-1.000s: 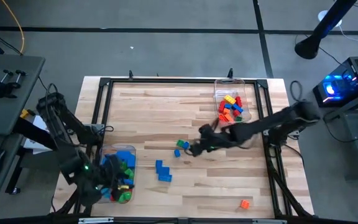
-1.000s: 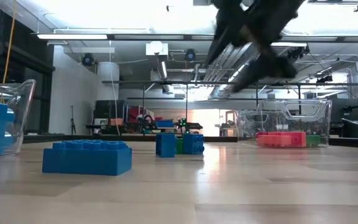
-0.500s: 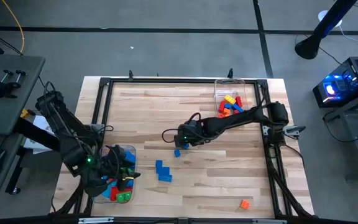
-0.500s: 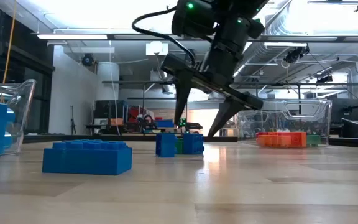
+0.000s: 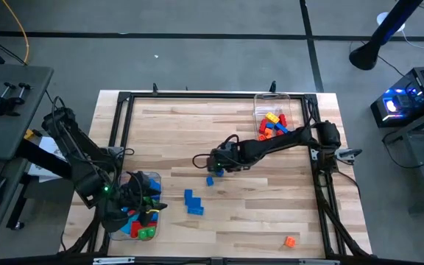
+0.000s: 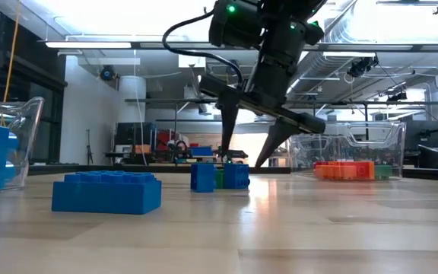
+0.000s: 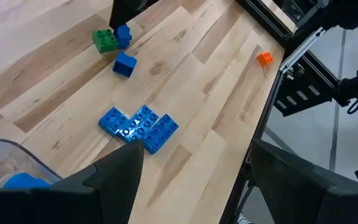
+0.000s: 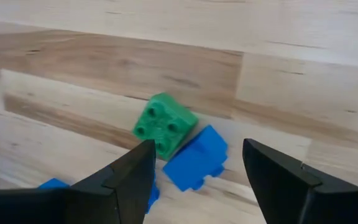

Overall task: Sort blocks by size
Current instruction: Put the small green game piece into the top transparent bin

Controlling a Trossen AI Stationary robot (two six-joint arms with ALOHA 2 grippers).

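Right gripper (image 6: 246, 156) now lower over blocks (image 6: 220, 176).

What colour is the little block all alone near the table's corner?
Orange. The lone small block shows best in the high view, also in the left wrist view.

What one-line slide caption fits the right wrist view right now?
Right gripper, fingers open, poised over a small green block touching a small blue block on the wooden table.
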